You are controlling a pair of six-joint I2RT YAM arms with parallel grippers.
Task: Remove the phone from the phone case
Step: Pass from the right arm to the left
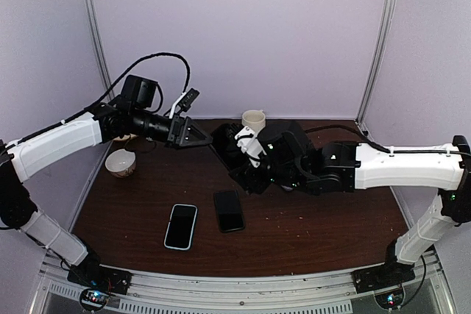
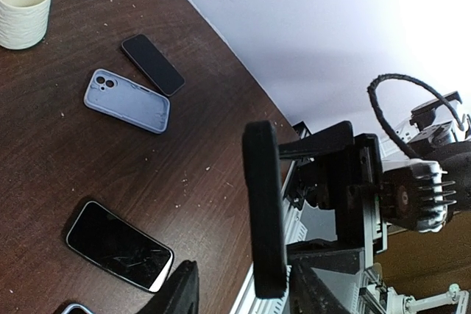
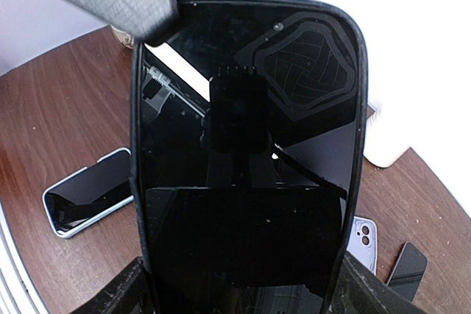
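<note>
I am seeing the phone (image 3: 243, 182) sitting in its black case (image 3: 136, 152) and hanging in the air above the middle of the table (image 1: 316, 226). The right gripper (image 1: 243, 158) is clamping it across its width at one end, with the screen facing that wrist's camera. The left gripper (image 1: 204, 140) is reaching in from the left at the far corner. Its jaws are standing apart on either side of the phone's edge, and bare table is showing through the gap, so they are not pinching. Below, a light-rimmed phone (image 1: 181, 226) and a black phone (image 1: 229, 211) are lying side by side.
</note>
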